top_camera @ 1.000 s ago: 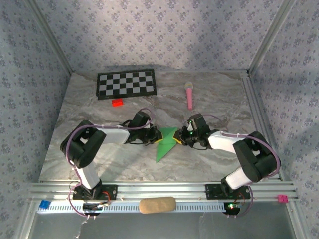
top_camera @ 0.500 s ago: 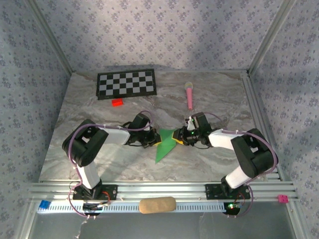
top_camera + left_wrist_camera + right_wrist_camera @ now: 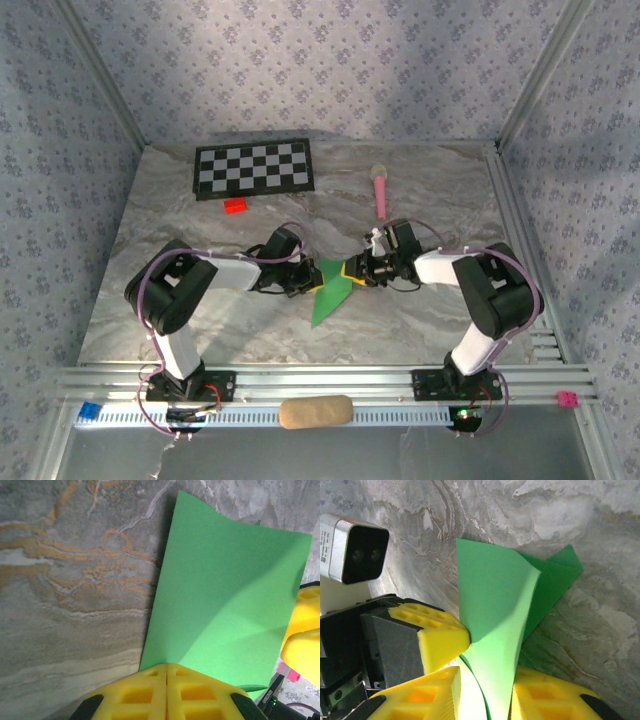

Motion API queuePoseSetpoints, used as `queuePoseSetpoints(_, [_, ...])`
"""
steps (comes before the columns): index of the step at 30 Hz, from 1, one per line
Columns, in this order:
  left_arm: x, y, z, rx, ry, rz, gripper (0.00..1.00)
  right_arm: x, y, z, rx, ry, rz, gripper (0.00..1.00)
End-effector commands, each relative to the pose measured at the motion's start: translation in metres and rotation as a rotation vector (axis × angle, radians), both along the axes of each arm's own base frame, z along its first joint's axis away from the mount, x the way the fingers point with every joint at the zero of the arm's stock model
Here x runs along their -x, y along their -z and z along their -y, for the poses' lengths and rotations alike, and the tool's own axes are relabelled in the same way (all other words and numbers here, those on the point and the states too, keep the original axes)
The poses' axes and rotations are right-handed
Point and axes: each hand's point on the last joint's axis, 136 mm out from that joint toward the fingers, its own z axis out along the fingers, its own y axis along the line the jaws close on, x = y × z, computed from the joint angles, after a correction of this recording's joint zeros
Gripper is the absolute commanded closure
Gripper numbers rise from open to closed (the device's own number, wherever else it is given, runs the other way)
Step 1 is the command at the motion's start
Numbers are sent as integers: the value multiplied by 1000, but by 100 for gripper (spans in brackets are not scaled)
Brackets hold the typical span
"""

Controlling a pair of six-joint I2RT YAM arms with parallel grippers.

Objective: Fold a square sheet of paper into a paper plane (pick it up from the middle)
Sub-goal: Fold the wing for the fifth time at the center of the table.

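Observation:
The square sheet of paper (image 3: 331, 292) is bright green, folded into a pointed shape, and lies mid-table with its upper part lifted. My left gripper (image 3: 313, 277) comes at it from the left. In the left wrist view its yellow fingertips (image 3: 166, 667) are pressed together on the sheet's (image 3: 225, 595) near edge. My right gripper (image 3: 352, 272) meets the sheet from the right. In the right wrist view a raised, curling flap (image 3: 495, 610) runs down between its two yellow fingers (image 3: 430, 695), which stand apart around my right gripper's (image 3: 487, 700) gap. The left gripper's fingertip (image 3: 442, 635) pinches the flap just beside them.
A black-and-white checkerboard (image 3: 253, 168) lies at the back left with a small red block (image 3: 235, 206) in front of it. A pink microphone toy (image 3: 380, 190) lies behind the right gripper. A tan pad (image 3: 315, 411) rests on the front rail.
My right arm has turned its gripper almost on the spot, and its jaws have widened around the flap. The left gripper has closed fully and stayed put.

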Motion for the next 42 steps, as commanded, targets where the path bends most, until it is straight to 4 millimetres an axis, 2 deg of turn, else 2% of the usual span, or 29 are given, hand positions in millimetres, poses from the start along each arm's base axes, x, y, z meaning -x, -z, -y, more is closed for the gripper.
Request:
queuePoseSetpoints(1, [5,9,-6,-42,8,-7,91,1,-1,-2,-23,-57,6,72])
queuePoseSetpoints(7, [2,-1,-2,-16,15,27,89,0,3,-1,-14,-76,-3,83])
queuePoseSetpoints(13, [-4,-27,3,39,28,106,81,-4,6,5,17,-18,-39,93])
queuePoseSetpoints(18, [-3,-47,-4,7,45,219,70,-10,2,10,27,95,-69,96])
queuePoseSetpoints(23, [11,-59,-11,-80,120,358,64,-14,-10,11,37,206,-87,97])
queuePoseSetpoints(27, [30,-59,-11,-195,224,466,60,-15,-17,12,18,294,-103,97])
queuePoseSetpoints(33, [52,-50,-7,-358,368,584,54,-10,-25,5,13,310,-104,97])
queuePoseSetpoints(38, [58,-43,-5,-507,471,681,51,-9,-28,3,9,306,-104,97])
queuePoseSetpoints(42, [55,-44,-4,-590,491,750,50,-8,-29,2,11,302,-104,97])
